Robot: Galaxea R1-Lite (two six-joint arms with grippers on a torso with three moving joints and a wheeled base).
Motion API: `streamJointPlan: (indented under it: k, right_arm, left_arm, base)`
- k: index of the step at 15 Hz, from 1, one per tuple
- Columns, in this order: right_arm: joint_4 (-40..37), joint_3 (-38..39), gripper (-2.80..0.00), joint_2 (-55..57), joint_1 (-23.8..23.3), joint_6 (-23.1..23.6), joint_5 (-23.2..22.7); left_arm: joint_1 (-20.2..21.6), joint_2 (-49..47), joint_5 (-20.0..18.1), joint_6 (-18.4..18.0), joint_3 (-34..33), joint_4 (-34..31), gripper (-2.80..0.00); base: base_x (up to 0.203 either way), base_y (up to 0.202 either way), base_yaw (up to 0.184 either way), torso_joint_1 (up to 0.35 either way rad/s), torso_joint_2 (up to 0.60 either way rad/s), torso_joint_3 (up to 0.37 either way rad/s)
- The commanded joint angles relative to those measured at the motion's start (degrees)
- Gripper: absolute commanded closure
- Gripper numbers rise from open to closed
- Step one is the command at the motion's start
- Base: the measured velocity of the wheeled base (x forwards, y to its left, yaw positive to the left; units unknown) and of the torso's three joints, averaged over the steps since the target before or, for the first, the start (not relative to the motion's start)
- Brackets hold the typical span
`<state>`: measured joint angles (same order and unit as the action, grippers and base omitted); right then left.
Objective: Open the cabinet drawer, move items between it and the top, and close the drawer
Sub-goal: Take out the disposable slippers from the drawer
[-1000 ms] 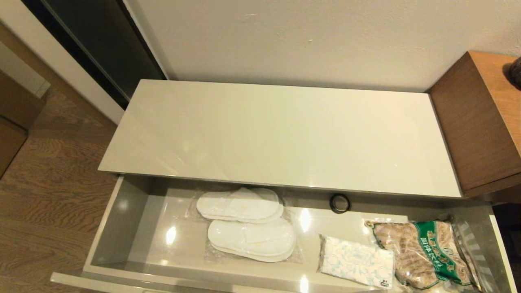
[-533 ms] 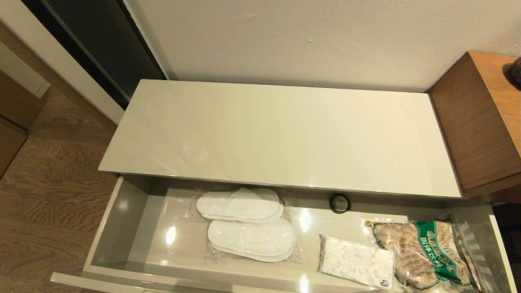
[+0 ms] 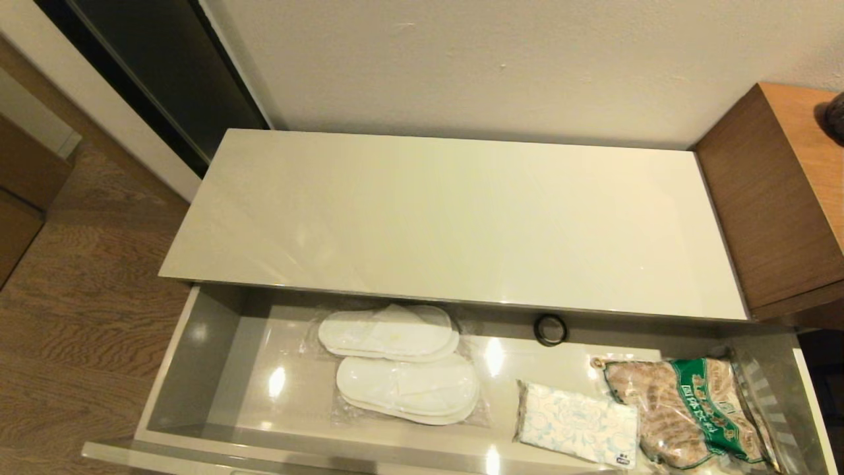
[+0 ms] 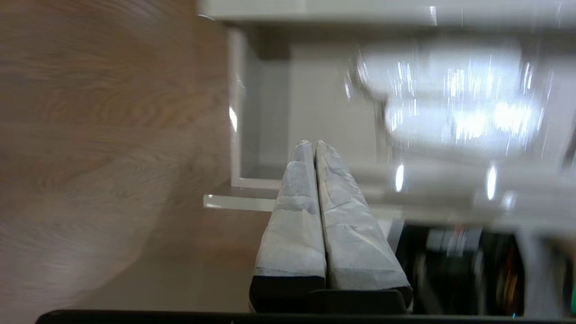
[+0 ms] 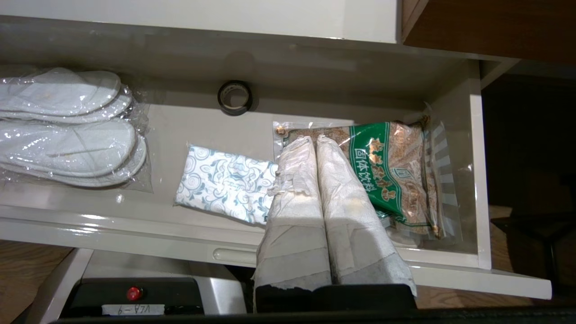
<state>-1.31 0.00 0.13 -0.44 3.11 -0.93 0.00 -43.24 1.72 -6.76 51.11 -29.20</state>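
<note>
The drawer (image 3: pixel 198 356) is pulled open below the bare cream top (image 3: pixel 455 218). On its grey floor lie the bagged white slippers (image 3: pixel 402 363) (image 5: pixel 67 126) left of middle and the patterned tissue pack (image 3: pixel 577 422) (image 5: pixel 225 182) right of middle. Neither gripper shows in the head view. My right gripper (image 5: pixel 313 140) is shut and empty, hovering in front of the drawer's right part, above the tissue pack and a food bag. My left gripper (image 4: pixel 313 144) is shut and empty near the drawer's left front corner (image 4: pixel 236 180), with the slippers (image 4: pixel 450 103) showing blurred beyond it.
A green-labelled bag of brown food (image 3: pixel 686 409) (image 5: pixel 387 166) lies at the drawer's right end. A black tape roll (image 3: pixel 550 328) (image 5: pixel 235 96) sits at the drawer's back. A brown wooden cabinet (image 3: pixel 778 198) adjoins on the right; wood floor (image 3: pixel 79 297) lies to the left.
</note>
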Motion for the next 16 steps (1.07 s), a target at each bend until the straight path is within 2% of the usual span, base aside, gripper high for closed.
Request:
streamJointPlan:
  k: [1,3,4,5,6,8,9,11,14,16]
  right_arm:
    - [0.0,0.0,0.0,0.1,0.0,0.1,0.0]
    - [0.0,0.0,0.0,0.1,0.0,0.1,0.0]
    - [0.0,0.0,0.0,0.1,0.0,0.1,0.0]
    - [0.0,0.0,0.0,0.1,0.0,0.1,0.0]
    - [0.0,0.0,0.0,0.1,0.0,0.1,0.0]
    - [0.0,0.0,0.0,0.1,0.0,0.1,0.0]
    - [0.0,0.0,0.0,0.1,0.0,0.1,0.0]
    - [0.0,0.0,0.0,0.1,0.0,0.1,0.0]
    - [0.0,0.0,0.0,0.1,0.0,0.1,0.0]
    - [0.0,0.0,0.0,0.1,0.0,0.1,0.0]
  left_arm:
    - [-0.1,-17.4,-3.0,-6.5,4.3,-0.7,0.0]
    - [-0.5,-27.6,-8.7,-19.5,8.9,-1.6,0.0]
    - [-1.1,-31.4,-10.5,-24.4,12.6,-2.7,0.0]
    - [-2.0,-34.7,-11.6,-28.0,17.7,-5.6,0.0]
    - [-3.4,-37.5,-12.4,-30.1,22.6,-9.9,0.0]
    - [-7.5,-40.8,-13.2,-32.3,29.9,-18.1,0.0]
    - [-10.2,-41.5,-13.5,-32.9,31.2,-20.1,0.0]
    - [-12.8,-42.8,-13.8,-33.4,30.4,-24.1,0.0]
    - [-14.7,-49.1,-13.8,-33.5,28.2,-24.4,0.0]
    - [-16.9,-55.9,-13.7,-32.8,28.2,-21.3,0.0]
  base:
    - [0.0,0.0,0.0,0.0,0.0,0.0]
    - [0.0,0.0,0.0,0.0,0.0,0.0]
    - [0.0,0.0,0.0,0.0,0.0,0.0]
    - [0.0,0.0,0.0,0.0,0.0,0.0]
    - [0.0,0.0,0.0,0.0,0.0,0.0]
    - [0.0,0.0,0.0,0.0,0.0,0.0]
    - [0.0,0.0,0.0,0.0,0.0,0.0]
    - [0.0,0.0,0.0,0.0,0.0,0.0]
    - [0.0,0.0,0.0,0.0,0.0,0.0]
    - [0.0,0.0,0.0,0.0,0.0,0.0]
